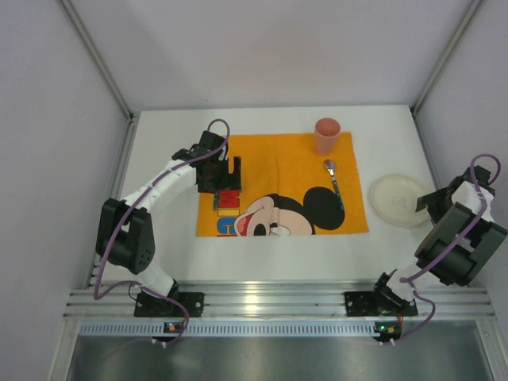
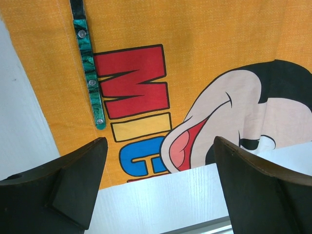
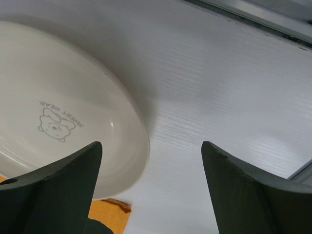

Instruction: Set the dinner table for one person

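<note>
The white table (image 1: 262, 258) lies under everything: hard, flat, too big to grab. The plate (image 1: 401, 200) at three o'clock looks slippery and breakable; I would take its rim. The left gripper (image 2: 160, 145) and right gripper (image 3: 151, 146) stand wide, holding nothing.

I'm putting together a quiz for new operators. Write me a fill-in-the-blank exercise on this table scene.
1. The cup standing near the far right corner of the placemat is ____ in colour.
2. The white plate lies to the ____ of the placemat.
3. The utensil handle in the left wrist view is ____ in colour.
4. The left gripper and the right gripper both have their jaws ____, holding nothing.

Missing words: pink; right; green; open
</note>
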Controlling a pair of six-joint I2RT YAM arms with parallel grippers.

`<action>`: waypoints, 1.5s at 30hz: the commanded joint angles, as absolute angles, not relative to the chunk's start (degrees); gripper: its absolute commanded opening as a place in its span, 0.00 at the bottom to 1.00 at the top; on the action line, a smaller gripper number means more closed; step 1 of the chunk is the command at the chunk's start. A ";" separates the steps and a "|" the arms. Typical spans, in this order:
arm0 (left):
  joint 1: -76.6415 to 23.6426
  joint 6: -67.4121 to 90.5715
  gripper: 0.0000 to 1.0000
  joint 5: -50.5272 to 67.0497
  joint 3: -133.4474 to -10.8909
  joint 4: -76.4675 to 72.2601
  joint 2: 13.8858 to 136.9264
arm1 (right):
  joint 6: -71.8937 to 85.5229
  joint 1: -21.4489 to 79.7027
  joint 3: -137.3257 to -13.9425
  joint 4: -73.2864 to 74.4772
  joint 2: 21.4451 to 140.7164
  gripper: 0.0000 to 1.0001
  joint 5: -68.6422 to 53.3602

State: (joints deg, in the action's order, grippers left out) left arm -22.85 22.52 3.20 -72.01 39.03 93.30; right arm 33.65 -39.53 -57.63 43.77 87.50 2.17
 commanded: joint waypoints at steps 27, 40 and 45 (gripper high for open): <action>-23.55 23.38 0.96 1.32 -74.62 40.43 89.65 | 41.73 -29.56 -79.78 43.75 83.33 0.00 -2.11; -23.29 26.01 0.97 -4.30 -69.61 40.43 80.61 | 48.86 9.74 -100.37 40.43 88.14 0.00 2.37; -22.85 26.89 0.99 -8.78 -67.94 42.45 75.16 | 51.85 18.79 -96.33 37.71 96.48 0.00 0.35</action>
State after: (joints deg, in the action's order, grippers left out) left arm -23.27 25.67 -4.56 -68.79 41.43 79.64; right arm 48.75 14.92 -98.50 39.68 91.22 1.15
